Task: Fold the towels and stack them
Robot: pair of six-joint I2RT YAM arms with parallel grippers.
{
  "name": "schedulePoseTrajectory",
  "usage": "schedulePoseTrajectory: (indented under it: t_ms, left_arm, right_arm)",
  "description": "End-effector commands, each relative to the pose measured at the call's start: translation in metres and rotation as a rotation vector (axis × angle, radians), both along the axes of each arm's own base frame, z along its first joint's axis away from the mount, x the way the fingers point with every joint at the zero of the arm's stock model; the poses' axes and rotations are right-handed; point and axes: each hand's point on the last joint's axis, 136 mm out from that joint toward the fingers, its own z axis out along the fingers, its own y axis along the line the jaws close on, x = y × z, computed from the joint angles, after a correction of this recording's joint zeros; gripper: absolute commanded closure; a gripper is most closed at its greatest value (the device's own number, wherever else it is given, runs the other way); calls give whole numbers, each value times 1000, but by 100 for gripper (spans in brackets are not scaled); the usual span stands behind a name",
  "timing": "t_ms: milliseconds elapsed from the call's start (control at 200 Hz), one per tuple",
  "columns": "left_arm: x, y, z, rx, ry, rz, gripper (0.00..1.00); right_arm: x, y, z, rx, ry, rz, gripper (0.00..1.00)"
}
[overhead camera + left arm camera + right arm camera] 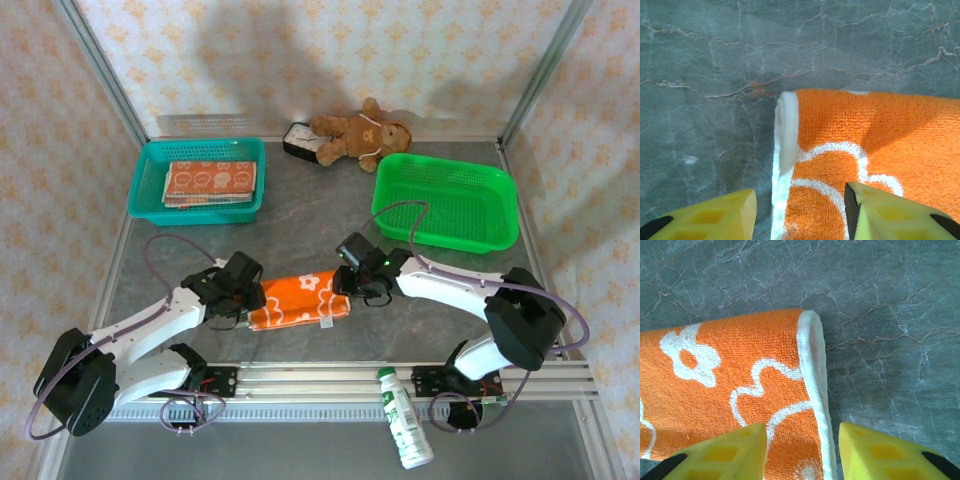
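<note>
Left tool and right tool are both hanging open, gripping nothing, each straddling one end of the folded orange towel that's lying flat on the tabletop between them. Guessing it's heading for the towel stack sitting in the teal basket.

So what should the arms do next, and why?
Probably lift both tools straight up. The left tool and right tool each stand open astride one end of the towel, which lies folded on the table, gripped by neither. Clear of it, they could regrasp and carry it to the stack in the teal basket.
</note>
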Motion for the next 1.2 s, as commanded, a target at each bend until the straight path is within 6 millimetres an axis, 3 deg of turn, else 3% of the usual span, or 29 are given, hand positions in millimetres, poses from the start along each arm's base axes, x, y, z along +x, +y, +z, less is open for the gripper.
schedulePoseTrajectory:
  t_ms: [0,420,540,686,746,921,971,1196]
  left_arm:
    - [6,-2,-6,-3,-39,-11,52]
    - [-8,-10,-40,-16,48,-26,52]
    - [-10,-7,-52,24,72,-31,65]
    - [-11,-5,-58,56,92,-46,89]
    - [-8,-4,-53,72,88,-54,100]
    - [5,2,-15,149,48,-84,100]
    - [12,1,1,169,29,-96,100]
    - [51,-17,70,195,-56,-160,100]
  right_arm:
    - [7,-1,8,-15,-39,1,58]
    - [11,0,10,-15,-49,-13,56]
    - [11,-2,13,-13,-57,-26,54]
    - [15,-7,23,-18,-89,-49,48]
    - [17,-10,29,-26,-103,-61,37]
    - [25,-21,45,-58,-167,-102,16]
    - [28,-26,50,-74,-185,-119,1]
    - [45,-45,72,-92,-243,-177,0]
